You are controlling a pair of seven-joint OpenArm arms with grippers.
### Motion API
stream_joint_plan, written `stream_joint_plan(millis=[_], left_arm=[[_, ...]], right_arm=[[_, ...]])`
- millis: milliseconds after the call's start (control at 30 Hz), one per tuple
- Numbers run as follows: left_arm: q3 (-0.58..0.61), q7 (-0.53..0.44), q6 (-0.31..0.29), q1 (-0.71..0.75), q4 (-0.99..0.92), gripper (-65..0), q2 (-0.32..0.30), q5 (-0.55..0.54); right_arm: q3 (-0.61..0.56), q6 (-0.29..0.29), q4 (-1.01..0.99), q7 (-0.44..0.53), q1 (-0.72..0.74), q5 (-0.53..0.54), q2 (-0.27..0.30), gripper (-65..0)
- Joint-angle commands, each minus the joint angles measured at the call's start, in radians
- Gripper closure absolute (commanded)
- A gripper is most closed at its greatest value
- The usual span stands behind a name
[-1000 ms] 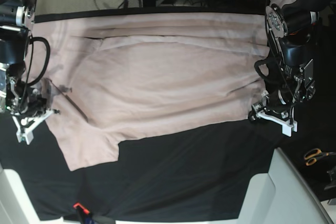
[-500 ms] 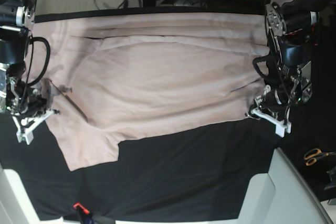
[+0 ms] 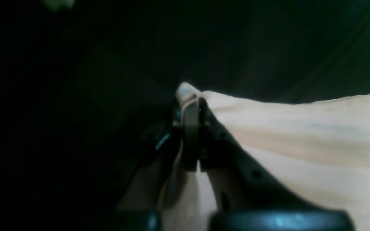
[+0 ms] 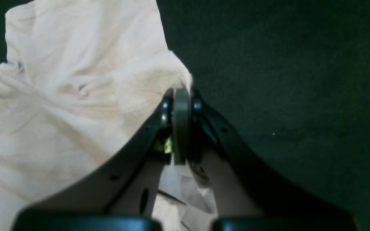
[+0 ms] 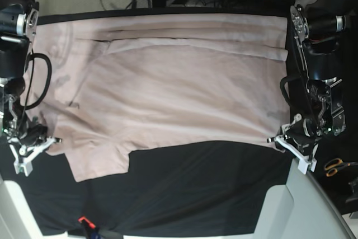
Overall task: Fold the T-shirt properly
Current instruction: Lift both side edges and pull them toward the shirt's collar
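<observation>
across the dark cloth on the desk (image 5: 196, 194): pale pink t-shirt (image 5: 184, 82), spread wide. left claw (image 5: 274, 140) and right claw (image 5: 56, 140) both closed, each pinching an edge. risk: uneven pulling could skew the fold or slip a thin pinch.

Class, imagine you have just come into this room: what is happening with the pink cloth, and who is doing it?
A two-armed robot is working on a plain pale pink cotton T-shirt spread over a black cloth. Its left end effector is shut on the near edge at one side, and its right end effector is shut on the fabric at the other. The shirt lies broad and wrinkled, with one flap sticking out towards the near side, so it is not yet a neatly folded bundle.
</observation>
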Motion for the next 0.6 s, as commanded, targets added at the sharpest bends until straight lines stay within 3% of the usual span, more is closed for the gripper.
stream_joint_plan(millis=[0, 133, 400, 567], left_arm=[[-0.015, -0.007, 0.003, -0.019, 0.023, 0.0, -0.028, -0.002], [-0.019, 0.019, 0.003, -0.022, 0.027, 0.0, -0.034, -0.005], [-0.019, 0.019, 0.003, -0.016, 0.027, 0.0, -0.046, -0.007], [-0.019, 0.021, 0.003, 0.003, 0.032, 0.0, -0.048, -0.007]], right_arm=[[0.002, 0.005, 0.02, 0.023, 0.038, 0.008, 0.017, 0.0], [0.002, 0.005, 0.021, 0.042, 0.041, 0.008, 0.017, 0.0], [0.013, 0.005, 0.012, 0.191, 0.017, 0.008, 0.017, 0.0], [0.013, 0.005, 0.01, 0.198, 0.005, 0.008, 0.017, 0.0]])
